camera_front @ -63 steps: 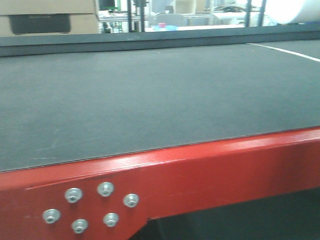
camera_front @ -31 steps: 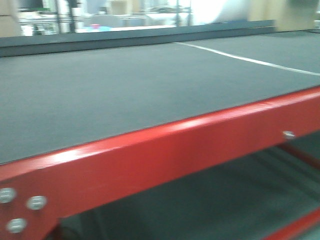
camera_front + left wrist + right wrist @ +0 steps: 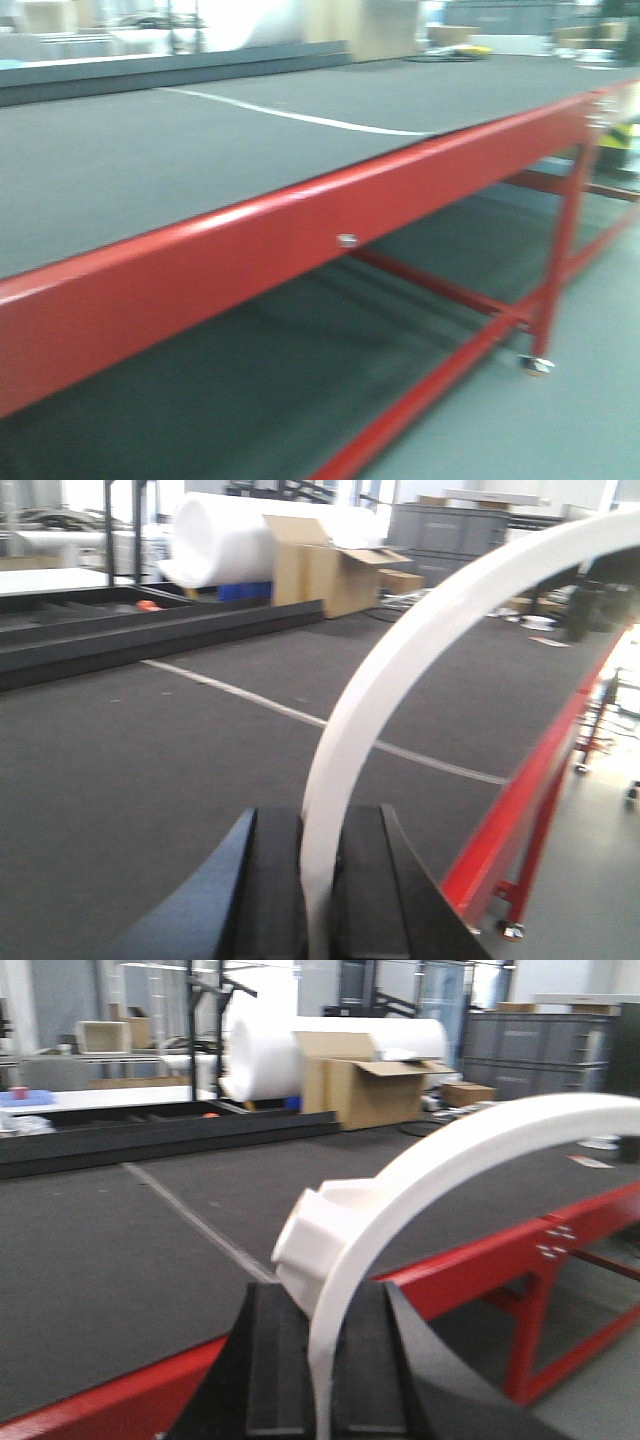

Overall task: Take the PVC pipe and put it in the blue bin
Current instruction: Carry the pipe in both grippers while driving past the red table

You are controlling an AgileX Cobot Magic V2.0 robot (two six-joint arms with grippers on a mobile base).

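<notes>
Looks like the carry step: left gripper (image 3: 318, 825) is clamped on the PVC pipe (image 3: 347, 710), right gripper (image 3: 320, 1305) on a second white arc (image 3: 470, 1138), both up by the bench (image 3: 150, 160), and next means finding the blue bin, which isn't in view.

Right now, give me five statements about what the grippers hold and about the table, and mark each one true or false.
1. The left gripper clamps the PVC pipe, a white curved strap. True.
2. The right gripper is empty. False: it clamps a white curved piece too.
3. The table frame is blue. False: it is red.
4. A white line crosses the dark table top. True.
5. The cardboard box behind the table is sealed. False: its flaps stand open.
</notes>
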